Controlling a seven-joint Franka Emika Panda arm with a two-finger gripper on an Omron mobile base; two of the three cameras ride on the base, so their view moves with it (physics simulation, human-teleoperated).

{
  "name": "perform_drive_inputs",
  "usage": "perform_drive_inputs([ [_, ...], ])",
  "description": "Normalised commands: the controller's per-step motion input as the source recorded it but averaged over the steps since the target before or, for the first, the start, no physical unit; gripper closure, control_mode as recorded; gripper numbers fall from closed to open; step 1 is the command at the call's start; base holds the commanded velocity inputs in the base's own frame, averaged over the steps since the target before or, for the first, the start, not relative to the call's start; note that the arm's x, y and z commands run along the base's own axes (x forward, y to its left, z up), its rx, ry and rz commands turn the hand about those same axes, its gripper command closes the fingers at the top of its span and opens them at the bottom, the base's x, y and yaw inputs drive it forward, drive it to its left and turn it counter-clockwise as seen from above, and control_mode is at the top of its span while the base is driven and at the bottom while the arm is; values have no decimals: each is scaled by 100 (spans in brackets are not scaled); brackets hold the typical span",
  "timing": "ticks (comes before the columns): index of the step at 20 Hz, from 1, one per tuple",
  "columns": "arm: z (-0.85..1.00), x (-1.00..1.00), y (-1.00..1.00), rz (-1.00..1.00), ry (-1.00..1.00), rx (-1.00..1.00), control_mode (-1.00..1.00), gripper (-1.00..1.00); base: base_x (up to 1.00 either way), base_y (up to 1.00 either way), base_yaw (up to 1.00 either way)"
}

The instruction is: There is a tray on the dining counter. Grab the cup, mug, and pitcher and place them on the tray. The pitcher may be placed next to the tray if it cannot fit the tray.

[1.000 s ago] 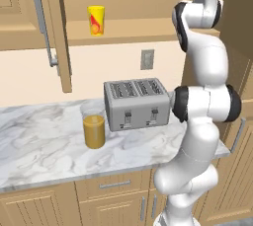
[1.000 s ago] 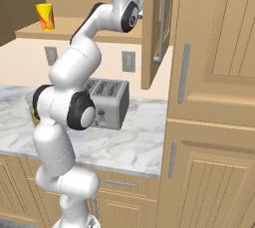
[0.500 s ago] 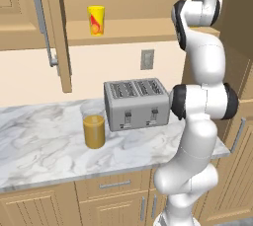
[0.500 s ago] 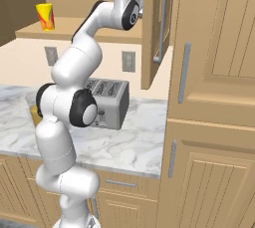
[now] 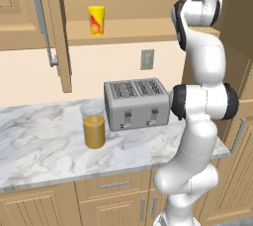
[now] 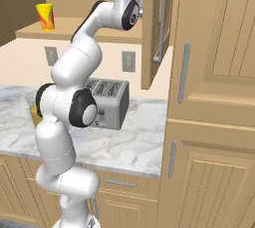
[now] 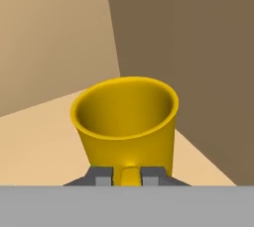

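Hand view: the gripper [image 7: 130, 177] is around the handle of the mug [image 7: 126, 119], a finger on either side of it at bottom centre. The mug stands upright on a tan shelf [image 7: 44, 137] in a cabinet corner. Left base view: the cup [image 5: 96, 20] stands upper left on an open shelf; the pitcher [image 5: 93, 124] sits on the marble worktop [image 5: 39, 146], just left of the toaster [image 5: 138, 103].

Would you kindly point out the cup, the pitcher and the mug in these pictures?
cup [image 5: 96, 20]: left base view, on the picture on its side.
pitcher [image 5: 93, 130]: left base view, on the juice-filled lower half.
mug [image 7: 130, 134]: hand view, on its outer front wall below the rim.
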Motion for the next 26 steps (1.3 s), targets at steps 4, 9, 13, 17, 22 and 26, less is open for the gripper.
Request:
perform_drive_inputs([
  [4, 0, 8, 7, -1, -1, 0, -100, 100, 0, 0, 0],
  [9, 15, 6, 38, -2, 0, 0, -100, 100, 0, 0, 0],
  [13, 22, -17, 44, 0, 0, -5, -100, 100, 0, 0, 0],
  [17, 8, -30, 43, 0, -1, -6, -100, 100, 0, 0, 0],
  [22, 1, -63, 27, -1, -5, -4, -100, 100, 0, 0, 0],
  [26, 5, -71, 28, -6, -5, -1, -100, 100, 0, 0, 0],
])
